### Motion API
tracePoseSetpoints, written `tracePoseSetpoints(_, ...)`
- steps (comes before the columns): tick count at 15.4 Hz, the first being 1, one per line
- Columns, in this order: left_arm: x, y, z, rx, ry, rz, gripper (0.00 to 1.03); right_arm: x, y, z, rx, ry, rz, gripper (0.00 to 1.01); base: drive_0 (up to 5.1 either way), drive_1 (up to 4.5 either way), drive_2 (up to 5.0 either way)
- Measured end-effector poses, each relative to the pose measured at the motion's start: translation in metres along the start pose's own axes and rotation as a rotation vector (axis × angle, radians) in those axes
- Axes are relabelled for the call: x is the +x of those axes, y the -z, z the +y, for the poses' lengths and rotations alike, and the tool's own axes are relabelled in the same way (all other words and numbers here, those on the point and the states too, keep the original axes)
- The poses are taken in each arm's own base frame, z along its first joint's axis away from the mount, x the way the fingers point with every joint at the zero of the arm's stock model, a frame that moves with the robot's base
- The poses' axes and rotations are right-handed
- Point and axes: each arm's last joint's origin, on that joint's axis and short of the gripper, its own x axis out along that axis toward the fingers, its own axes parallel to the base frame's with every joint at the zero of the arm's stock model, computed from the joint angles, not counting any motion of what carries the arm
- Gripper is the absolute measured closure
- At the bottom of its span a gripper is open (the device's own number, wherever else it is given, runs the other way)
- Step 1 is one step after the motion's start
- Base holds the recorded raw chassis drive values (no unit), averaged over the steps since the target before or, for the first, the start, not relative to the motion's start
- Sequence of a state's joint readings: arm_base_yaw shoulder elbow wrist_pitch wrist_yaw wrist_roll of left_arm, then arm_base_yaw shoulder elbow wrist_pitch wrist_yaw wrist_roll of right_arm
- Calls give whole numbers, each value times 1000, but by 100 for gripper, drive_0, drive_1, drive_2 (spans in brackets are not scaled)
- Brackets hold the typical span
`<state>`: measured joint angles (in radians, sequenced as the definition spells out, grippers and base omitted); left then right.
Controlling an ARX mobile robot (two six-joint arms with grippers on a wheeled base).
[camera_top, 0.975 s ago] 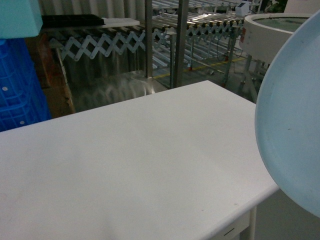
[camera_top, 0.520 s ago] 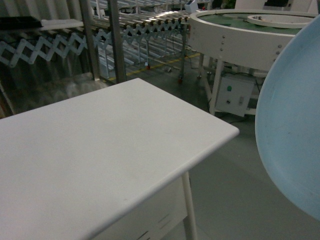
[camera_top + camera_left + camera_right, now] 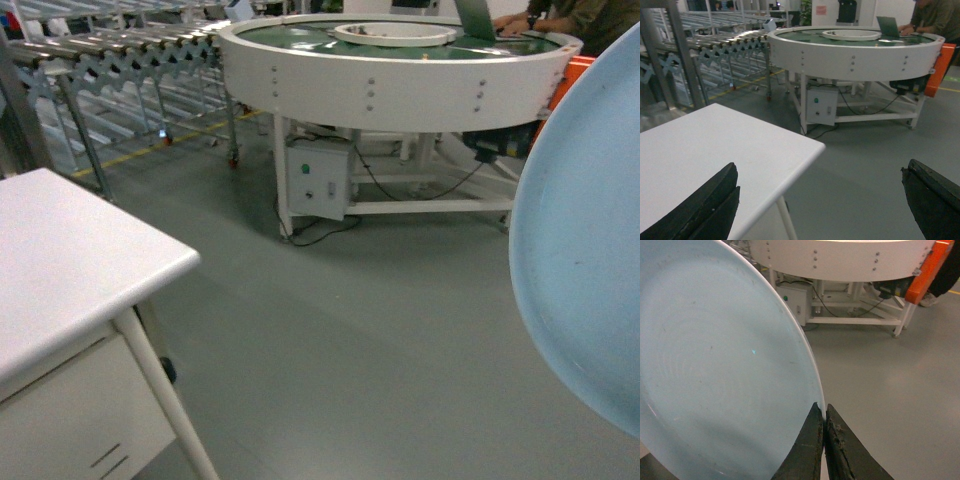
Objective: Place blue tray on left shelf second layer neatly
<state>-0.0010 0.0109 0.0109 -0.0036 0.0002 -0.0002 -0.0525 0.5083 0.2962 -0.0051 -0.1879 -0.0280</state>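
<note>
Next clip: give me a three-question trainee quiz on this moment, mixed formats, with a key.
1. True or false: the blue tray lies flat on the white table.
2. Which gripper has its jaws shut on the tray's rim? A left gripper B right gripper
3. Fill in: beyond the table stands a round white ____ table.

Key: 1 false, it is held on edge in the air; 2 B, the left one is open and empty; 3 conveyor.

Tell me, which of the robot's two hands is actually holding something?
The right gripper: its fingers are pinched shut on the rim of the blue tray. The left gripper has its fingers spread wide with nothing between them.
</note>
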Motion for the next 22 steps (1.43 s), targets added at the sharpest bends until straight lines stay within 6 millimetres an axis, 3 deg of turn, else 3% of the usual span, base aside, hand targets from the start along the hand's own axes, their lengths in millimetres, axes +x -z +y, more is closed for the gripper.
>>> tracePoseSetpoints(9, 0, 0, 0, 0, -1, 3, 5, 0, 0, 0, 0, 0, -1, 99, 332, -405, -405)
tracePoseSetpoints(13, 0, 0, 0, 0, -1, 3, 5, 0, 0, 0, 0, 0, -3, 99, -142, -142, -142)
tracePoseSetpoints(22, 0, 0, 0, 0, -3, 2, 5, -1, 0, 0, -1, -1, -4, 99, 179, -79, -638)
